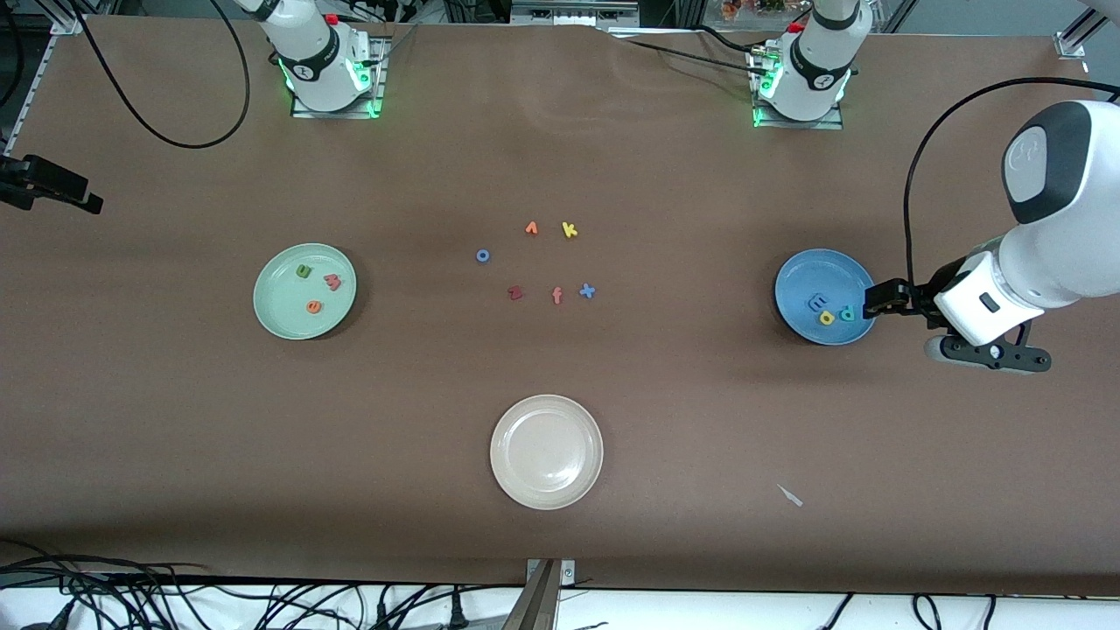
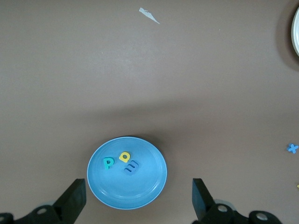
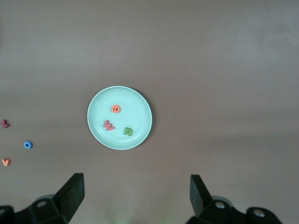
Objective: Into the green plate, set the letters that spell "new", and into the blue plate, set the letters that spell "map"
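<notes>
The pale green plate holds a green "n", a red-pink "w" and an orange "e". In the blue plate lie a blue "m", a yellow "a" and a teal "p". My left gripper hangs open and empty in the air over the blue plate's rim; its wrist view shows the blue plate between the fingers. My right gripper is open and empty, high above the table near the green plate, and at the left edge of the front view.
Loose letters lie mid-table: blue "o", an orange letter, yellow "k", dark red "z", orange "f", blue "x". A cream-white plate sits nearer the camera. A paper scrap lies beside it.
</notes>
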Action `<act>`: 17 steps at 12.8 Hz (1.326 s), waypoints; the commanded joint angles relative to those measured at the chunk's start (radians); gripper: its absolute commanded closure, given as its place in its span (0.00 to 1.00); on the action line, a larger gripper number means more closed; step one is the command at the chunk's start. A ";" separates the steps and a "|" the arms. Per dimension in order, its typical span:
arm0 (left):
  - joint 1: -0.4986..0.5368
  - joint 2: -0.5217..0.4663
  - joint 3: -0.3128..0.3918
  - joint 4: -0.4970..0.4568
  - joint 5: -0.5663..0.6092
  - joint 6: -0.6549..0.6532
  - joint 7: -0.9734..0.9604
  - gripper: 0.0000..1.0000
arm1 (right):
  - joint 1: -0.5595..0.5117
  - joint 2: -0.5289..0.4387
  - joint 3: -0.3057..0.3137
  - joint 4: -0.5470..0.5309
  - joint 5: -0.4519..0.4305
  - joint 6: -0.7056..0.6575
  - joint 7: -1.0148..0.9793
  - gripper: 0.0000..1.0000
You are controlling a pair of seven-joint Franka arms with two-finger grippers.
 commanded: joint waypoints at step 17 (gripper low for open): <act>-0.002 -0.010 0.009 -0.005 -0.020 -0.006 0.059 0.00 | 0.005 -0.006 0.152 0.042 -0.069 -0.020 0.097 0.00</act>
